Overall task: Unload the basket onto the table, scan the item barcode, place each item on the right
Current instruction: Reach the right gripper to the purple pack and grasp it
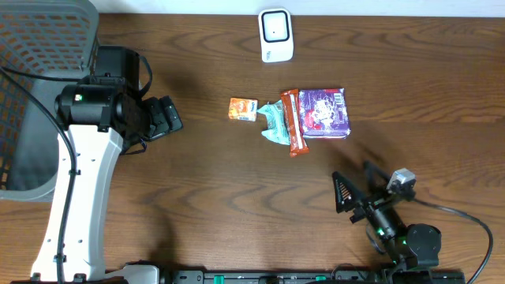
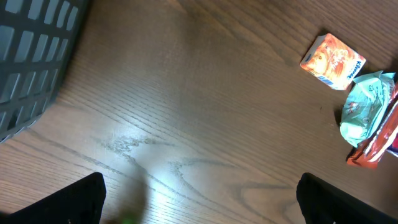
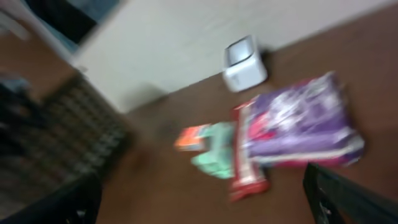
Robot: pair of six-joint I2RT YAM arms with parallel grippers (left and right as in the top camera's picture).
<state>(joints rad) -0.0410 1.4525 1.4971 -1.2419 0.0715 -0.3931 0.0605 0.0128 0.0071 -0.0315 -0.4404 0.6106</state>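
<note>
Overhead shows the white scanner (image 1: 276, 35); left wrist view cuts it off.

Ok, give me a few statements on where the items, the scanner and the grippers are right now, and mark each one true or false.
1. The left gripper and the right gripper are both open and hold nothing. True.
2. The white scanner lies inside the grey basket. False: it stands on the table at the far edge, beyond the items, well apart from the basket.
3. The small orange box lies on the basket's side of the teal packet. True.
4. The purple package is gripped by the right gripper. False: it lies on the table next to the orange bar, with bare wood between it and that gripper.
</note>
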